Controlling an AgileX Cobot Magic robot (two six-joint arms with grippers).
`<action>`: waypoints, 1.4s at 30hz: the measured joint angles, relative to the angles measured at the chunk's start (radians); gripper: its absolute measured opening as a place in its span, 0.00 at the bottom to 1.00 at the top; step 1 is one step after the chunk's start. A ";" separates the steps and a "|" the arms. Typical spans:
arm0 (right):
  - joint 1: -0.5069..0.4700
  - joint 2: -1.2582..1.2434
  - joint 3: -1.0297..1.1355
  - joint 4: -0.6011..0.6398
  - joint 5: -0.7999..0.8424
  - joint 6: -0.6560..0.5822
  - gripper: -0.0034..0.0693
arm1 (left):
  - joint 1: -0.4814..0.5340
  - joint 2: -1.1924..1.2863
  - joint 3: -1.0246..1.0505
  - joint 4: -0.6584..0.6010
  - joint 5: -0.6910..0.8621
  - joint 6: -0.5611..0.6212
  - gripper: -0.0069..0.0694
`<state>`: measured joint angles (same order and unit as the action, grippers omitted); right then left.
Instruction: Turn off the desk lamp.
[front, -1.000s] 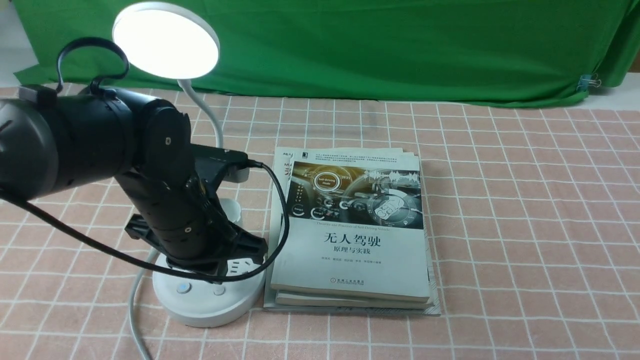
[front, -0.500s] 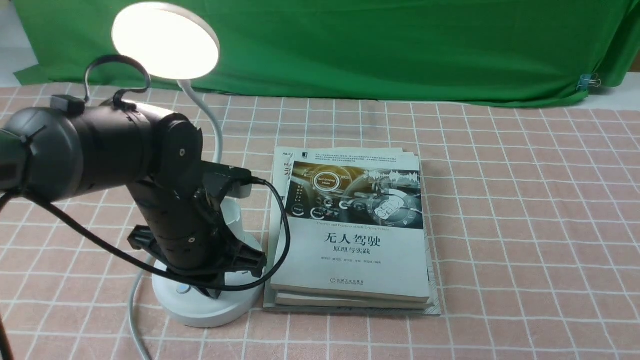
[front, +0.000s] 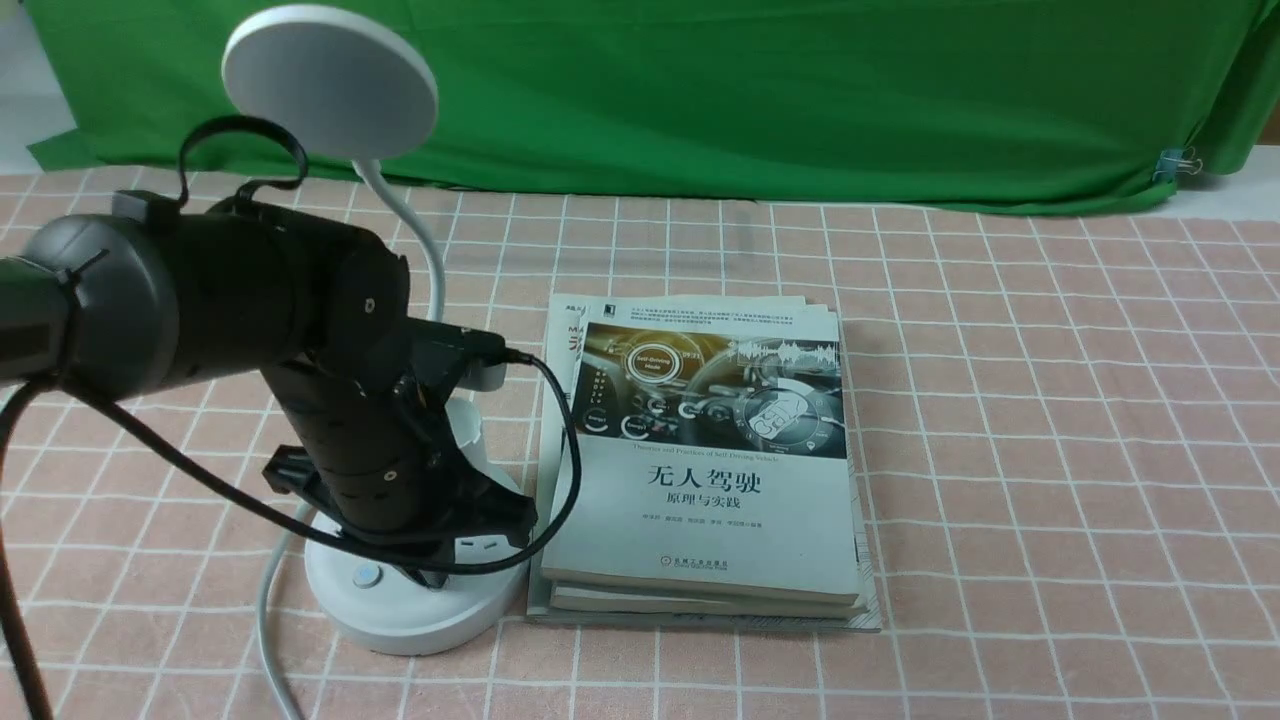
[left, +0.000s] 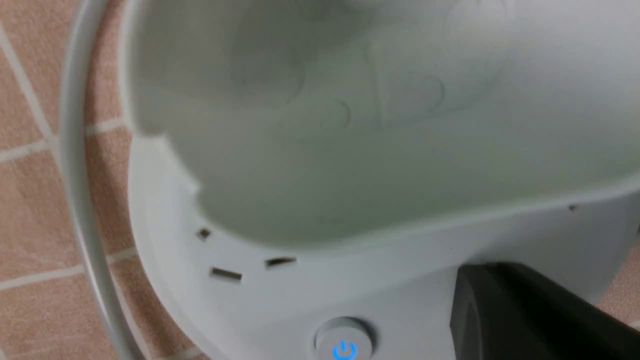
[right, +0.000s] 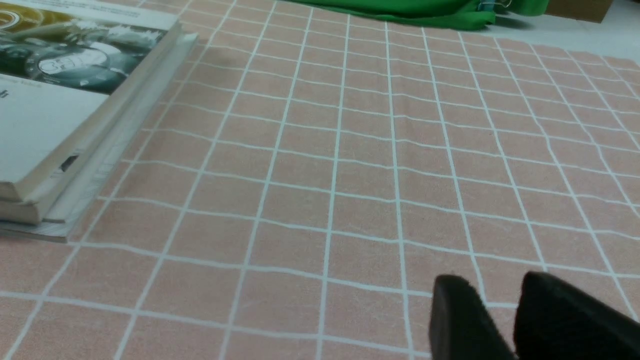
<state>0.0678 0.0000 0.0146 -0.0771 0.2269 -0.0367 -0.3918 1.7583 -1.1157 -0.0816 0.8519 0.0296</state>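
The desk lamp's round disc head (front: 330, 80) is dark, on its curved gooseneck (front: 428, 250) above the round white base (front: 400, 615). My left gripper (front: 432, 576) is down on the base top, right beside the button (front: 368, 576); its tip hides the second button. In the left wrist view its fingers (left: 500, 310) show as one black mass, shut, resting on the base (left: 280, 300) next to the blue-lit power button (left: 344, 345), below the cup-shaped holder (left: 350, 125). My right gripper (right: 495, 287) is part open and empty, low over the tablecloth, out of the front view.
A stack of books (front: 700, 470) lies just right of the lamp base and also shows in the right wrist view (right: 60, 100). The lamp's white cord (front: 265, 620) runs off the front edge. A green cloth (front: 800, 100) hangs at the back.
The lamp head was lit and is now dark. My left gripper came down onto the base, covered the right-hand button, and stays there.
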 joint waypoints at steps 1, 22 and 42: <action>0.000 0.000 0.000 0.000 0.000 0.000 0.38 | 0.000 0.005 -0.005 -0.001 0.004 0.005 0.10; 0.000 0.000 0.000 0.000 0.000 0.000 0.38 | -0.009 -0.712 0.458 -0.107 -0.276 0.009 0.10; 0.000 0.000 0.000 0.000 0.000 0.000 0.38 | -0.009 -1.263 0.836 -0.019 -0.665 0.011 0.10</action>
<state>0.0678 0.0000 0.0146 -0.0771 0.2269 -0.0367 -0.4012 0.4953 -0.2798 -0.1009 0.1872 0.0404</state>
